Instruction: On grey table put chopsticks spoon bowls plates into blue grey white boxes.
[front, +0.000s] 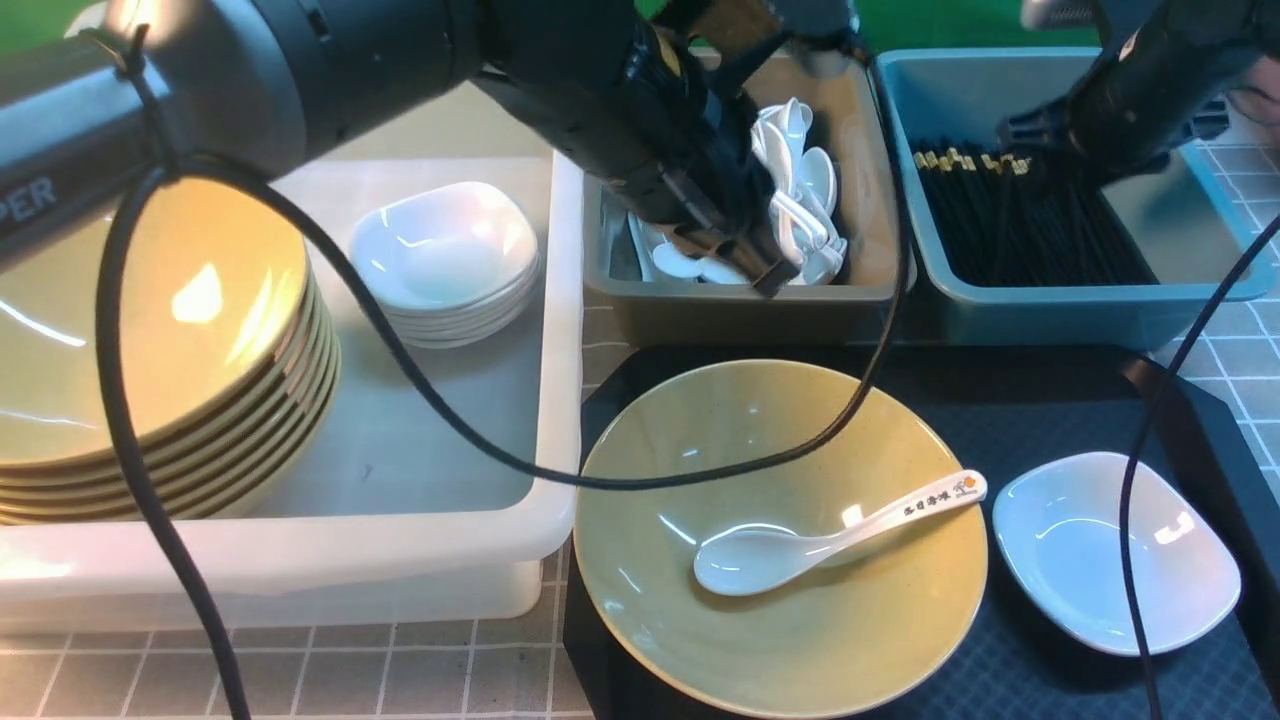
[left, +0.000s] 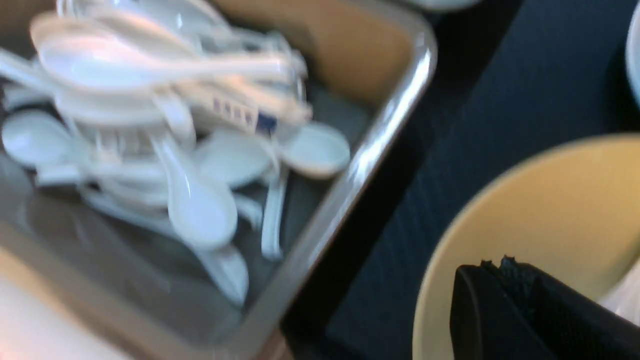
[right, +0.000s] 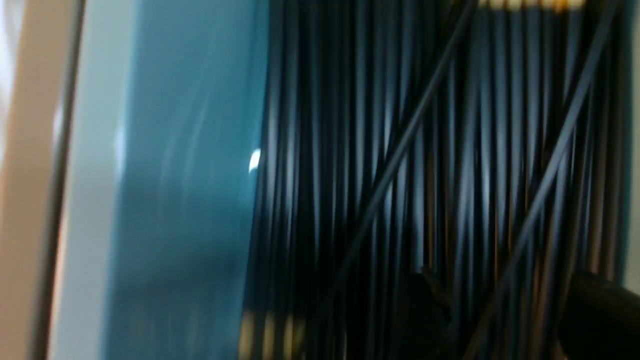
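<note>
Looming closest in the front view was the left arm (front: 300, 80), reaching across to the grey box (front: 740, 320), where the left gripper (front: 762, 268) hung over the near wall with its jaws clenched on nothing. The spoon (front: 830, 535) lay inside the bowl (front: 780, 640) on the black tray (front: 1050, 420), on the robot's side of that gripper and slightly to its right. Its long axis ran mostly across the table, scoop to the left and handle tip to the right, angled a little away from the robot. The left gripper was clearly nearer to it than the right gripper (front: 1035, 150), which hovered over the chopsticks (front: 1020, 230) in the teal-blue box (front: 1050, 315). The plate (front: 1100, 560) sat on the tray's right side, on the robot's side of that right gripper. From the left wrist, the closed left gripper (left: 495, 267) showed as one dark block over the bowl's rim (left: 550, 200), with the heap of white spoons (left: 200, 210) in the grey box beyond the tray. From the right wrist, through heavy blur, two dark fingers (right: 430, 305) stood well apart above the packed chopsticks (right: 375, 150). The right gripper (right: 505, 310) looked released, and probably held nothing, with two sticks lying slantwise across the rest.
</note>
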